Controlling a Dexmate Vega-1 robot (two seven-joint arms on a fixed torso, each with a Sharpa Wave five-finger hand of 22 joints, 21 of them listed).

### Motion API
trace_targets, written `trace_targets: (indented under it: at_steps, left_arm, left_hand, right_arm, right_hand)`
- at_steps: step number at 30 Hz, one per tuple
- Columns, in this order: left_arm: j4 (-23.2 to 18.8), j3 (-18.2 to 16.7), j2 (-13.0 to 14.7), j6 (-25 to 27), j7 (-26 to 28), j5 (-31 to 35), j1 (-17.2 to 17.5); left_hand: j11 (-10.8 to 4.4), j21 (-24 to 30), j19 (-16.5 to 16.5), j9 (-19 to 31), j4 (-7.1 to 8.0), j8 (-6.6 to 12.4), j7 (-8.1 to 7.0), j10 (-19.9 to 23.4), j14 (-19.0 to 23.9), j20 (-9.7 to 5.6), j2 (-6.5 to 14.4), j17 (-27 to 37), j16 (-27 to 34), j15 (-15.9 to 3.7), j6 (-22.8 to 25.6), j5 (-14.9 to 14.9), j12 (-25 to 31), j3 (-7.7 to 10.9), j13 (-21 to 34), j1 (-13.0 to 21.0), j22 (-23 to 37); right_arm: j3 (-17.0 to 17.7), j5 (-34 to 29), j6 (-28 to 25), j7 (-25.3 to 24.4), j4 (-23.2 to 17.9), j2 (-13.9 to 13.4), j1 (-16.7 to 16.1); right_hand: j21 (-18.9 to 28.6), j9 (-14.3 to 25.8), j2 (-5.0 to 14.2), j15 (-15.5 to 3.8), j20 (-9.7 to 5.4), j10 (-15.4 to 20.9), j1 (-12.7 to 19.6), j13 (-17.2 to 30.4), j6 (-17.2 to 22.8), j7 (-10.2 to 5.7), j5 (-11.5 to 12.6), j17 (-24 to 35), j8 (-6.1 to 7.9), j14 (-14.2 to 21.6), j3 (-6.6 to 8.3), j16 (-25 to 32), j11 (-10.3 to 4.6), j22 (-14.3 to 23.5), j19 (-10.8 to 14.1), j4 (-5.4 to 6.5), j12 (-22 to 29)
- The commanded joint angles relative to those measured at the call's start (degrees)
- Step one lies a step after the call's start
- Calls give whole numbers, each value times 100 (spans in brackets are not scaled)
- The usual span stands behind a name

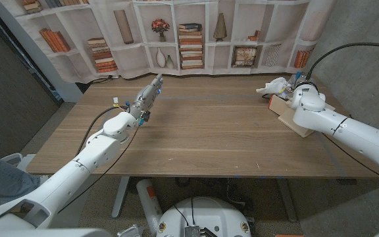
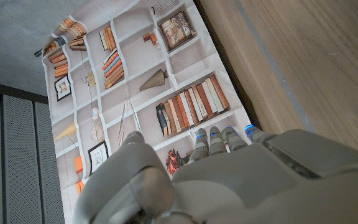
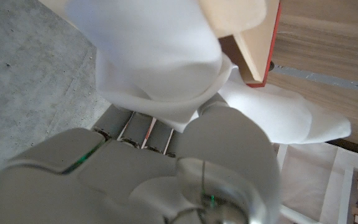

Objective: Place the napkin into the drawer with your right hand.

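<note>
The right robot hand grips the white napkin over the wooden drawer at the table's right edge (carrying is done). Next, lowering it inside and releasing. The left robot hand waits empty, fingers extended.

A wooden table spreads beneath both hands. Beyond the left hand's fingertips hangs a backdrop printed with bookshelves, showing books, vases and framed pictures.
</note>
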Motion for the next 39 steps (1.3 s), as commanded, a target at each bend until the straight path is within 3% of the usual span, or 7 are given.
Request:
trace_targets:
  at_steps: [1, 18, 21, 27, 34, 39]
  left_arm:
    - [-29, 27, -14, 28, 15, 20, -15]
    - [-100, 40, -8, 56, 43, 42, -5]
    - [-87, 45, -17, 47, 40, 43, -4]
    - [-72, 47, -26, 26, 30, 41, 1]
    - [-60, 47, -31, 16, 25, 38, 6]
    - [-60, 44, -23, 12, 20, 39, 9]
  left_hand:
    - [-31, 27, -366, 34, -7, 2, 35, 11, -9, -1, 37, 10, 17, 2, 32, -5, 23, -30, 26, 36, 10]
    - [-31, 27, -369, 34, -9, -1, 30, 9, -15, 2, 44, 11, 15, 2, 31, -6, 21, -45, 26, 43, 10]
    - [-39, 27, -368, 34, -9, -2, 28, 6, -15, 2, 45, 11, 15, 1, 27, -6, 20, -47, 26, 44, 10]
    - [-29, 26, -371, 34, -10, -4, 24, 7, -16, 3, 49, 11, 15, 3, 24, -6, 20, -52, 26, 47, 10]
    - [-34, 25, -376, 34, -10, -5, 27, 14, -17, 13, 53, 11, 15, 5, 22, -7, 23, -58, 26, 51, 10]
    - [-23, 24, -378, 34, -11, -2, 24, 13, -20, 14, 55, 11, 14, 4, 31, -7, 22, -62, 26, 53, 10]
  right_arm:
    - [-177, -120, -7, 164, 96, -23, 78]
    - [-154, -136, 44, 266, 94, -45, 24]
    - [-139, -132, 14, 272, 66, -52, 7]
    - [-108, -115, -6, 320, -43, -121, -30]
    - [-64, -62, 13, 410, -148, -188, -57]
    - [-12, -37, -2, 379, -212, -201, -96]
  right_hand:
    - [37, 10, 38, -613, -556, 37, 4, 20, 172, -132, 32, 5, 29, -17, 20, 2, -29, 14, -21, 32, -27]
    - [31, 11, 19, -601, -537, 0, -5, 21, 180, -133, 30, 1, 19, -92, 14, -18, -15, 13, -75, 25, -38]
    - [7, 12, -52, -557, -458, -117, -63, 21, 112, -108, 28, -2, -11, -202, -33, -44, 18, 8, -150, 35, -77]
    - [-44, 11, -355, -371, -146, -570, -310, 29, -563, -132, 50, 1, -203, -647, -254, -88, 219, -24, -268, 48, -160]
    - [-150, 27, -537, -67, 109, -1190, -465, 46, -1346, -120, 50, 2, -245, -1062, -400, -79, 438, -55, -440, 34, -207]
    - [-203, 26, -581, 51, 172, -1605, -529, 58, -1914, -115, 56, 1, -260, -1226, -449, -66, 478, -66, -484, 29, -203]
